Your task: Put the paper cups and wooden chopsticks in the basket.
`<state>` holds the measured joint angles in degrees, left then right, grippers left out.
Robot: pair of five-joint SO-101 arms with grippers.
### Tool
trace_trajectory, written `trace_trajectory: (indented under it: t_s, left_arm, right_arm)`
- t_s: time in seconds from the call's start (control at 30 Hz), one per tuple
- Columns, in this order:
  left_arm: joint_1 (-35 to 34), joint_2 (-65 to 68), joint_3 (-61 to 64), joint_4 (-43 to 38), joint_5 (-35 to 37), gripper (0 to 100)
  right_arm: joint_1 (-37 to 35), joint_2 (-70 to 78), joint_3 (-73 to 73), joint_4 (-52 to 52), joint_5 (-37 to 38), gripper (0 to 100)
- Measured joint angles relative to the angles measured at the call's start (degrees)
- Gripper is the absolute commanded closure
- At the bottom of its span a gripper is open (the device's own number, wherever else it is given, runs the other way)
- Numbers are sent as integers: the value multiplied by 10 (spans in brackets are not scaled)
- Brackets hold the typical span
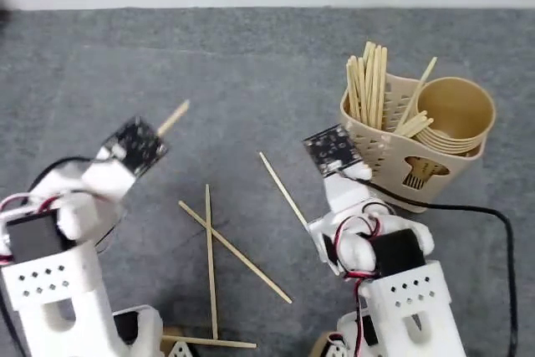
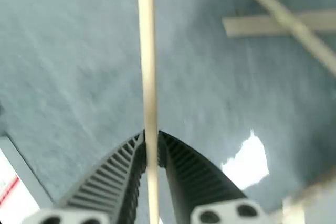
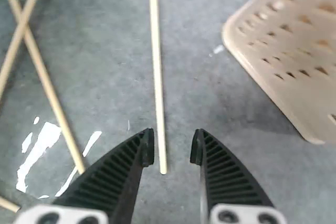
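Note:
My left gripper (image 2: 150,141) is shut on a wooden chopstick (image 2: 147,77), held above the grey mat; in the high view that chopstick (image 1: 173,118) pokes out past the left arm's wrist at the left. My right gripper (image 3: 171,146) is open well above the mat, with a lone chopstick (image 3: 156,72) on the mat below it; this chopstick (image 1: 283,189) lies left of the basket. The beige basket (image 1: 399,156) holds several chopsticks (image 1: 368,81) and stacked paper cups (image 1: 456,114). Two crossed chopsticks (image 1: 219,244) lie in the middle.
Another chopstick (image 1: 209,342) lies near the front edge between the arm bases. A black cable (image 1: 493,232) runs along the right side beside the basket. A white wall borders the far edge of the mat.

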<state>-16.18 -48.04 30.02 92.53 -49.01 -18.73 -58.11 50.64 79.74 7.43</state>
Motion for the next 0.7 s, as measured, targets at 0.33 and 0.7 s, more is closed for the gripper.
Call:
trace_trajectory:
  t_s: [0.33,0.7]
  left_arm:
    - [209,0,-59,-200,287,987]
    - [378,4,-8,-535,430,988]
  right_arm:
    - [59,0,27,-7,0,874]
    - [56,0,110,-51,18,874]
